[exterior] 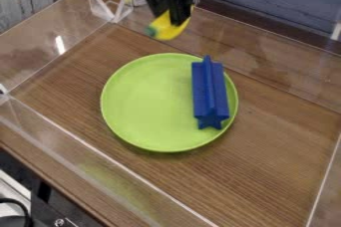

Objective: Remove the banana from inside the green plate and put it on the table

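Now the claw (170,17) pinches the banana (166,26) in the air beyond the green plate (154,107), where a blue block (209,94) lies.

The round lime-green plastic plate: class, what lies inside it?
Only the long blue star-profiled block lies on the lime-green plate, near its right rim. The plate surface beneath the block is hidden.
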Controlling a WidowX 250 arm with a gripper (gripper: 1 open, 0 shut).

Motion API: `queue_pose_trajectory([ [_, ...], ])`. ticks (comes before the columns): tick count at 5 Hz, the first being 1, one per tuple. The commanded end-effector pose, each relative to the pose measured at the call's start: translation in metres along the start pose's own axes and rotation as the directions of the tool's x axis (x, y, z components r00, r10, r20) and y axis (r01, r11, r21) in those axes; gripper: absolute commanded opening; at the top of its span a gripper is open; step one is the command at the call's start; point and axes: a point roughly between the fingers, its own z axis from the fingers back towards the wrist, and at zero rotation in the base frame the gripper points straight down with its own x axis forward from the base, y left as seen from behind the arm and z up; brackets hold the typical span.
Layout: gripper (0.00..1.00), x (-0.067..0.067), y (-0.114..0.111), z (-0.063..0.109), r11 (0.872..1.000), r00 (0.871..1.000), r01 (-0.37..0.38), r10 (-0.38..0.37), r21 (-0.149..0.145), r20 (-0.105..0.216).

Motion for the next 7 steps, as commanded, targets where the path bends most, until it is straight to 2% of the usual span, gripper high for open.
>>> queue_pose_trajectory([
  [1,0.0,-0.001,0.01,-0.008,1.0,1.0,0.008,-0.009,0.022,0.015],
  [2,0.0,0.005,0.011,-0.031,1.0,1.0,0.018,-0.019,0.021,0.008],
  [3,0.0,0.02,0.016,-0.019,1.0,0.999,0.012,-0.013,0.026,0.045],
  [4,0.0,0.023,0.015,-0.032,1.0,0.999,0.021,-0.022,0.02,0.038],
  [5,0.0,0.022,0.014,-0.046,0.999,0.999,0.031,-0.032,0.014,0.024],
  [7,0.0,0.009,0.015,-0.064,0.999,0.999,0.04,-0.039,0.005,-0.008],
])
